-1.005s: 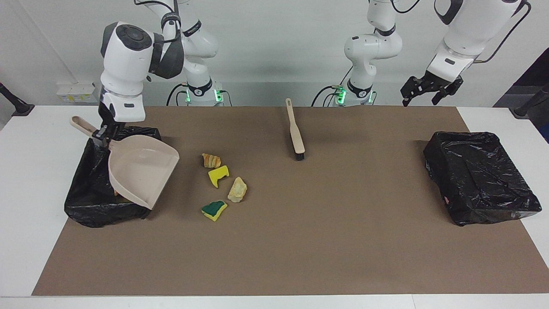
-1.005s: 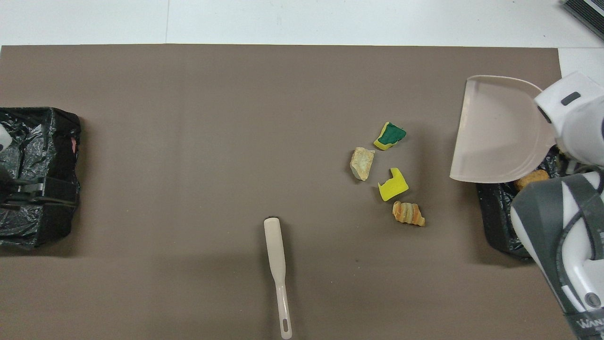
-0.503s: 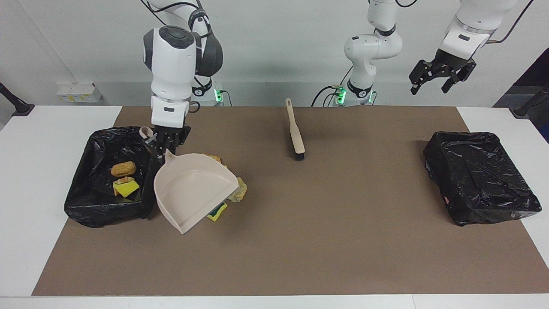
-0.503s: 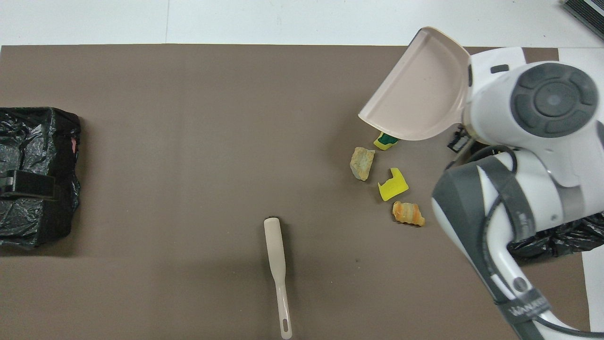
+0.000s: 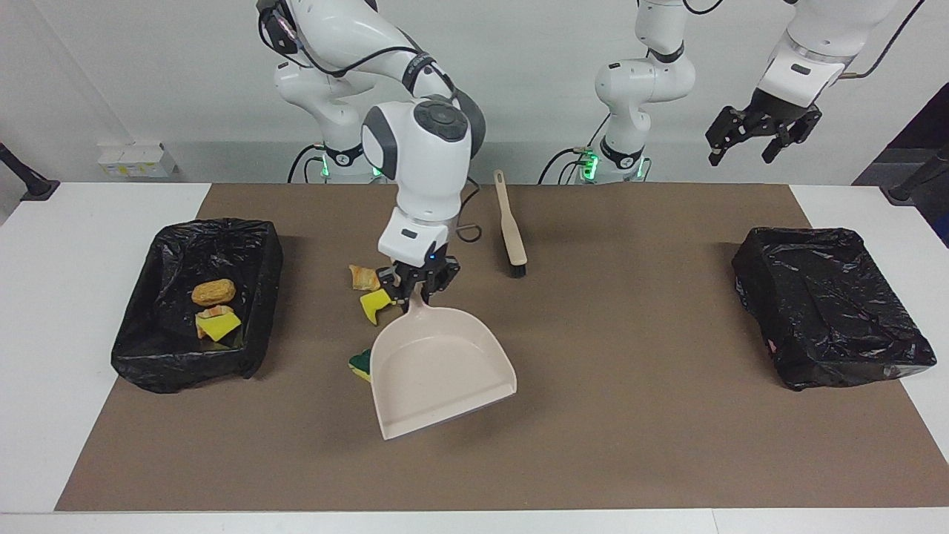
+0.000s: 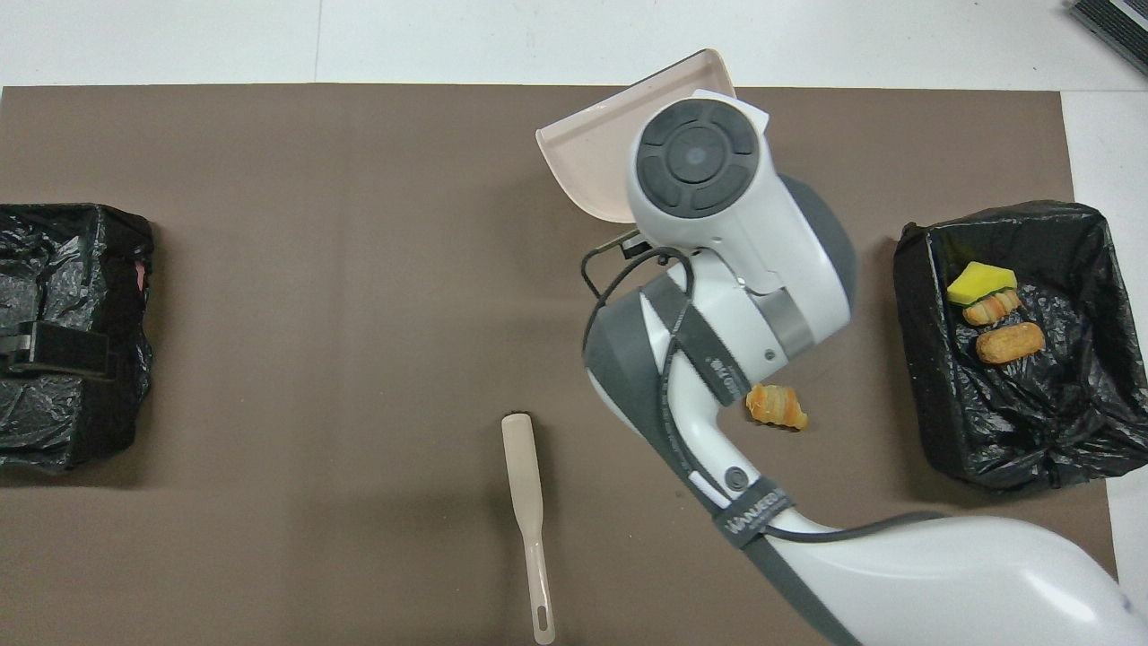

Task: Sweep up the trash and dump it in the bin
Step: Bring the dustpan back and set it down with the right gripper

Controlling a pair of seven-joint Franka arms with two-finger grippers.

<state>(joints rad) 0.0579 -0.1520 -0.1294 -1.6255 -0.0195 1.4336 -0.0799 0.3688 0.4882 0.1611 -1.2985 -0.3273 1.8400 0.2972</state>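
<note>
One camera sits high across the table and faces the robots, taking in both arm bases at the top, the whole brown mat (image 5: 593,445) and white table edges. The other hangs high above the robots' end and looks steeply down and forward, closer in, so the mat (image 6: 269,269) nearly fills it and an arm blocks part of it. The two are half a turn apart. Both show the mat, the brush (image 5: 511,233) (image 6: 527,507), the dustpan (image 5: 437,371) (image 6: 587,161) and both black bins (image 5: 196,304) (image 6: 1013,395) (image 5: 830,304) (image 6: 67,332).
</note>
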